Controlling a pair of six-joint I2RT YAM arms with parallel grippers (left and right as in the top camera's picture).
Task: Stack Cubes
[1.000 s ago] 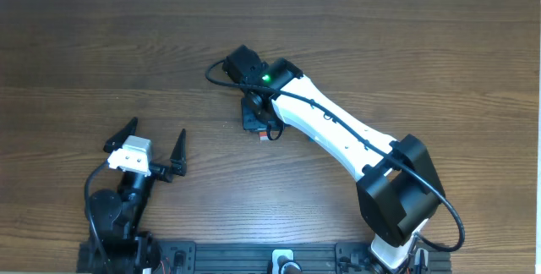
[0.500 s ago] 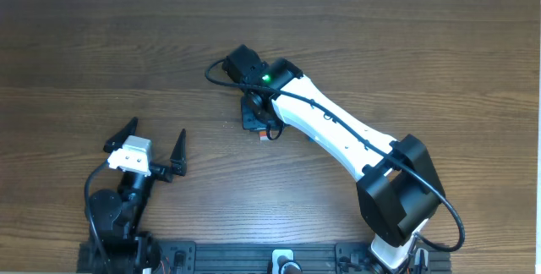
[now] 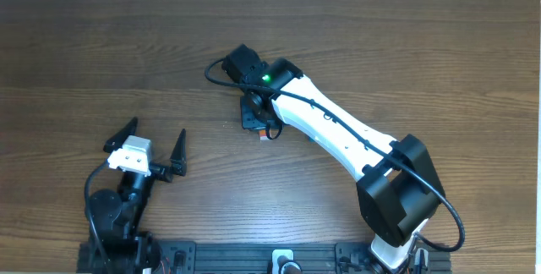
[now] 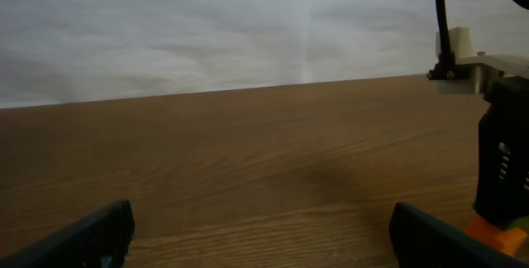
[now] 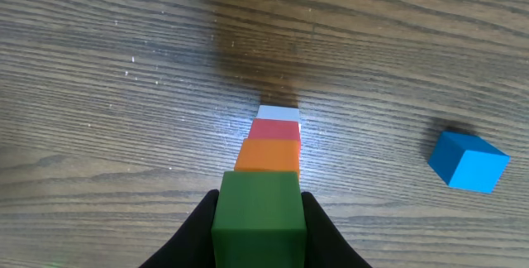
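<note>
Wooden table [image 3: 439, 46] underneath everything, brown grain running side to side.

Right arm [image 3: 338, 134], white with black joints, reaching from its base up towards the table's middle. Left arm [image 3: 118, 202], folded low near its own base.

Left gripper [image 3: 152, 141] with fingers [image 4: 91, 235] spread wide apart, nothing between them but bare wood. Beyond the tip of one finger, the other arm's black gripper body, with a bit of orange under it.

Right gripper [image 5: 258, 218] pointing down, fingers [image 5: 198, 227] clamped on the two side faces of the green cube [image 5: 258, 210].

Directly below the fingers and the green cube, a column of three: orange cube [image 5: 267, 155] on top, red cube [image 5: 275, 130] under it, white cube [image 5: 278, 113] lowest, on the wood. All three lined up with the gap between the fingers. Cannot tell whether green is touching orange or sitting just above it.

Blue cube [image 5: 468, 160] alone on the table, off to one side of the right fingers, well apart from the column, turned at a slight angle to it.
</note>
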